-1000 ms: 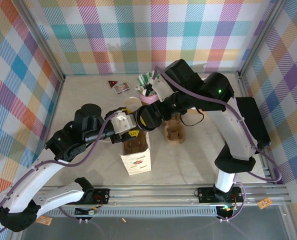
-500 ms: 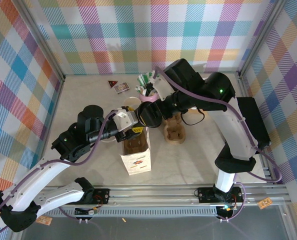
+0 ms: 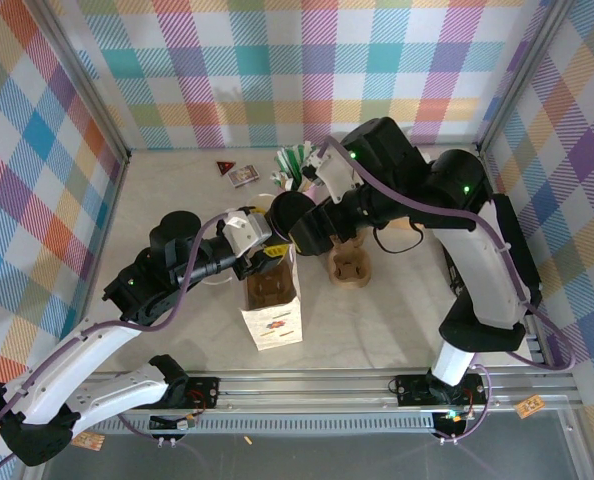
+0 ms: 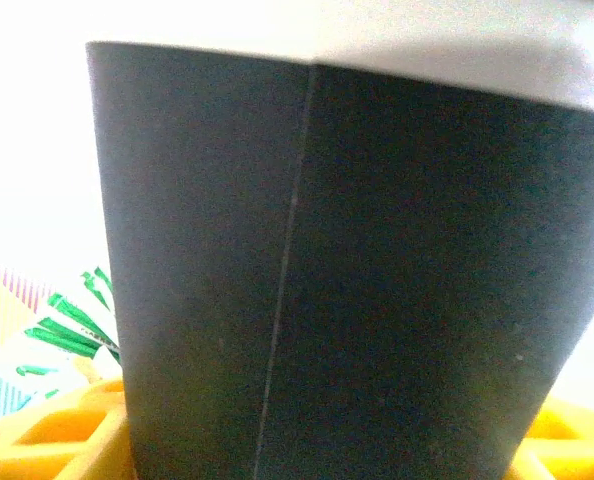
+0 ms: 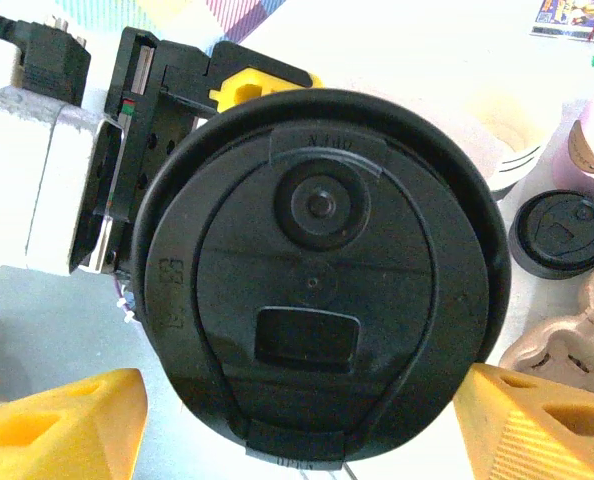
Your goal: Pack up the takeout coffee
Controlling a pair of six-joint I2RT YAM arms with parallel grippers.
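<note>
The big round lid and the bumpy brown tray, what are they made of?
The lid looks like glossy black plastic: light shines off its crisp moulded rim. The tray looks like matte brown pressed paper pulp, maybe, with soft rounded hollows.

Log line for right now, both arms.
left gripper: holding coffee cup by dark band | right gripper: jaws open at lid | lid: on cup, seating unclear | carton: open-topped, cup not inside

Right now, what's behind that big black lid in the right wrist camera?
Part of the left gripper, its yellow finger poking out past the lid. The cup's side and whatever else lies directly behind are covered.
</note>
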